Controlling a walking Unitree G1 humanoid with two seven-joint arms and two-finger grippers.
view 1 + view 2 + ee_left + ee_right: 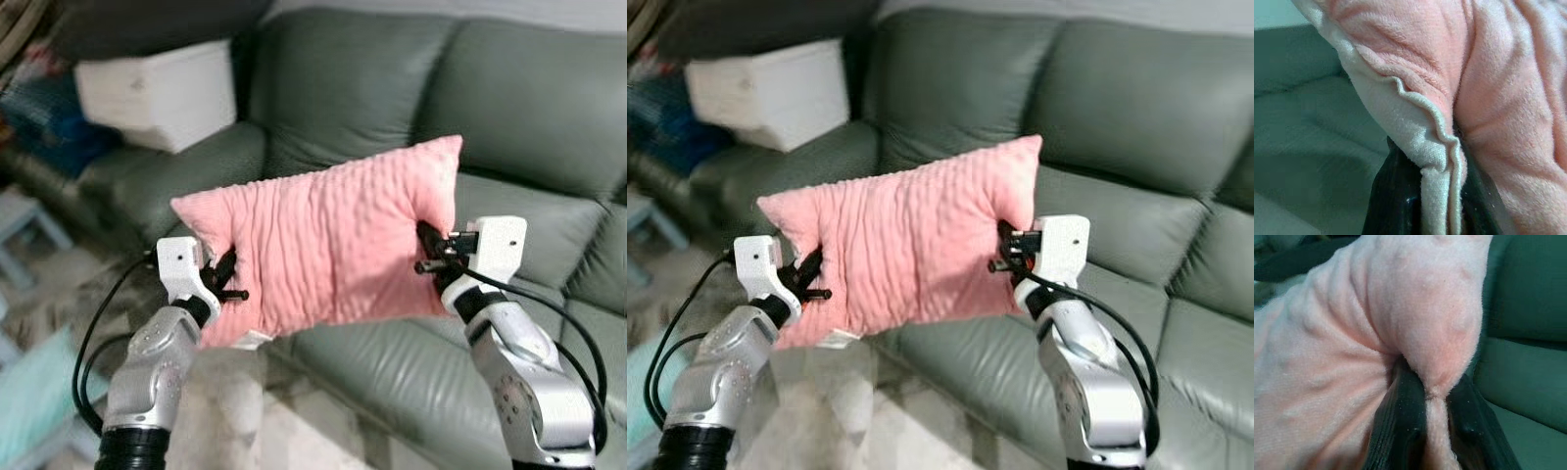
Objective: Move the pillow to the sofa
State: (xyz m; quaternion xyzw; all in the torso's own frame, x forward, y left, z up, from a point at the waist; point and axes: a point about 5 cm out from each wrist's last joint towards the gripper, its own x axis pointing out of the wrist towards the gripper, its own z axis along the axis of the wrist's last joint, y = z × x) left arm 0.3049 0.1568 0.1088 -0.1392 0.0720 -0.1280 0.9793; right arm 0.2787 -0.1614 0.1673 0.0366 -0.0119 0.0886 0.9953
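Note:
A pink fleece pillow (323,245) hangs in the air between my two arms, in front of the grey-green leather sofa (490,108). My left gripper (227,279) is shut on the pillow's left edge, its black fingers (1396,196) pinching the pale seam. At the pillow's right edge my right gripper (431,250) is shut too, with the fabric squeezed between its fingers (1400,426). The pillow is stretched lengthwise, its right corner higher than its left, above the sofa's front seat cushion (411,362).
A white box (162,93) sits on the sofa's left armrest, with dark and blue things behind it. A light blue stool (24,220) stands on the floor at the far left. The seat cushions (549,235) lie behind and under the pillow.

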